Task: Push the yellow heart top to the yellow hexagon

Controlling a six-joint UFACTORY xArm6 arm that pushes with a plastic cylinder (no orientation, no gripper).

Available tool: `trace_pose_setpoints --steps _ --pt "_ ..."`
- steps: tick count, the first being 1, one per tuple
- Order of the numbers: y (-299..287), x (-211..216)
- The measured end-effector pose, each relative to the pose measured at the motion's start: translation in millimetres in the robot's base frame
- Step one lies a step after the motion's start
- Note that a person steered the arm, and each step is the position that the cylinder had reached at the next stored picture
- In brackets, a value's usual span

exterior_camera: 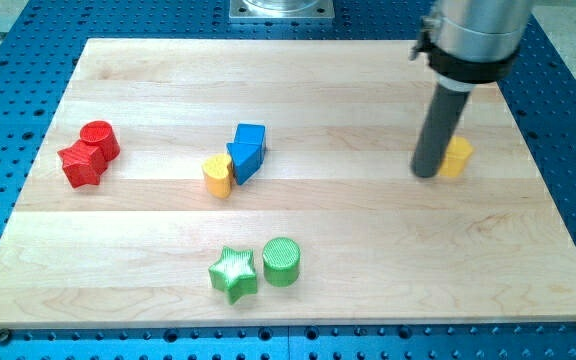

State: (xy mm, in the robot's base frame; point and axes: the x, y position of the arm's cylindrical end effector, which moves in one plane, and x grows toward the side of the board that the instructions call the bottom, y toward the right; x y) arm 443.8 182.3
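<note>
One yellow block [218, 175], which looks like the heart, sits left of centre and touches the lower left of a blue block [247, 150]. A second yellow block [458, 157], which looks like the hexagon, sits at the view's right, with its left part hidden behind my rod. My tip [426, 173] rests on the board right against this block's left side, far to the right of the heart.
A red cylinder [100, 138] and a red star [81, 165] touch each other at the view's left. A green star [233, 275] and a green cylinder [281, 262] sit side by side near the bottom centre. The wooden board [368, 260] is edged by blue perforated table.
</note>
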Motion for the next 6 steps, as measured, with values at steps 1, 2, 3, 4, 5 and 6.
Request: trace_pose_setpoints --steps 1,2,3,4,5,6 --pt "1.6 16.0" --pt "-84.2 68.3" --pt "-210.3 98.2" --pt "-297.9 93.7" --pt "-360.9 74.8" --pt "-356.7 21.5"
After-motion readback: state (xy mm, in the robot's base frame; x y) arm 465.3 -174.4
